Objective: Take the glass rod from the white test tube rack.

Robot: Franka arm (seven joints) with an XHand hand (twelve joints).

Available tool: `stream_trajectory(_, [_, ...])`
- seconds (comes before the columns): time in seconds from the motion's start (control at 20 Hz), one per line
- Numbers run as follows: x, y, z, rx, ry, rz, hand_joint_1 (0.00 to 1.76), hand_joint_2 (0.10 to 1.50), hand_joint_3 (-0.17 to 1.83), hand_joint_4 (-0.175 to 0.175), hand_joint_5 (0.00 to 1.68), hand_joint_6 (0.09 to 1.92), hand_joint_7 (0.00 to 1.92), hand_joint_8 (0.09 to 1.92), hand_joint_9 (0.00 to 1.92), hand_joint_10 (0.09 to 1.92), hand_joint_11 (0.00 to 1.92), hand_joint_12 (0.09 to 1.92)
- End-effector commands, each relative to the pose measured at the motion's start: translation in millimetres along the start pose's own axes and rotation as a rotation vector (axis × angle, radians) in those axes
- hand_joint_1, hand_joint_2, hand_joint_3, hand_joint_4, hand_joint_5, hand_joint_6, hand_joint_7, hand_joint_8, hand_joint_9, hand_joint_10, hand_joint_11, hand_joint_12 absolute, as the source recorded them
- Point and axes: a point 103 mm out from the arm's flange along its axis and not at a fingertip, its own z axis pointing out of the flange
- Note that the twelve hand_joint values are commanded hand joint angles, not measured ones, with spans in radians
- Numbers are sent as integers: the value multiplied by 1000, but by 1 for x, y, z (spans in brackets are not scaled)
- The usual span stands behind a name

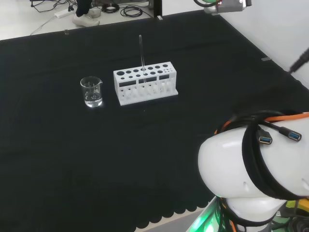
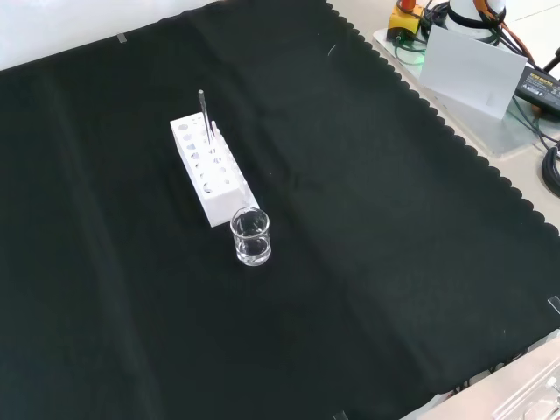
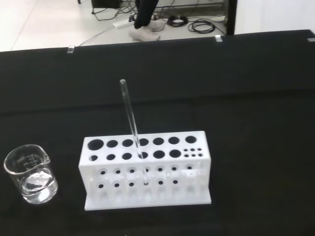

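A white test tube rack (image 1: 145, 82) stands on the black cloth near the middle of the head view. A thin glass rod (image 1: 141, 50) stands in one of its holes and leans slightly, its top well above the rack. The front view shows the same rack (image 2: 211, 171) with the rod (image 2: 203, 109) near its middle. From the wrist view, the rack (image 3: 147, 169) and the rod (image 3: 130, 115) sit some way off.
A small clear glass beaker (image 1: 91, 92) stands to the left of the rack in the head view; in the front view the beaker (image 2: 250, 236) is just in front of the rack. The arm's white link (image 1: 251, 169) sits at the head view's lower right.
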Motion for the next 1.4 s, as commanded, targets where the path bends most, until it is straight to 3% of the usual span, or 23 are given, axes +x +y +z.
stream_trajectory(0.05, [12, 30, 6, -14, 24, -72, 471, 1003, 407, -113, 162, 87, 0, 709, 96, 864, 0, 1394])
stream_trajectory(0.3, [22, 45, 4, -8, 10, -92, 470, 1005, 409, -114, 162, 87, 0, 711, 105, 864, 0, 1430])
stream_trajectory(0.35, [30, 69, 25, 25, 1, -139, 473, 1005, 413, -119, 167, 87, 12, 732, 161, 860, 72, 1426])
stream_trajectory(0.4, [32, 77, 32, 35, -11, -158, 477, 1004, 418, -124, 172, 87, 25, 754, 213, 852, 140, 1413])
stream_trajectory(0.55, [40, 87, 38, 51, -30, -175, 481, 1002, 425, -132, 182, 87, 47, 784, 282, 840, 227, 1396])
stream_trajectory(0.9, [52, 105, 43, 24, -13, -189, 485, 998, 430, -139, 198, 87, 73, 803, 323, 833, 264, 1385])
stream_trajectory(1.15, [60, 111, 51, 6, -90, -151, 487, 996, 437, -141, 210, 87, 85, 810, 361, 821, 295, 1373])
stream_trajectory(1.3, [58, 118, 60, 16, -70, -182, 487, 995, 441, -142, 215, 87, 94, 813, 384, 816, 308, 1369])
stream_trajectory(1.4, [68, 121, 68, 31, -21, -190, 490, 995, 444, -142, 227, 87, 106, 815, 405, 809, 321, 1363])
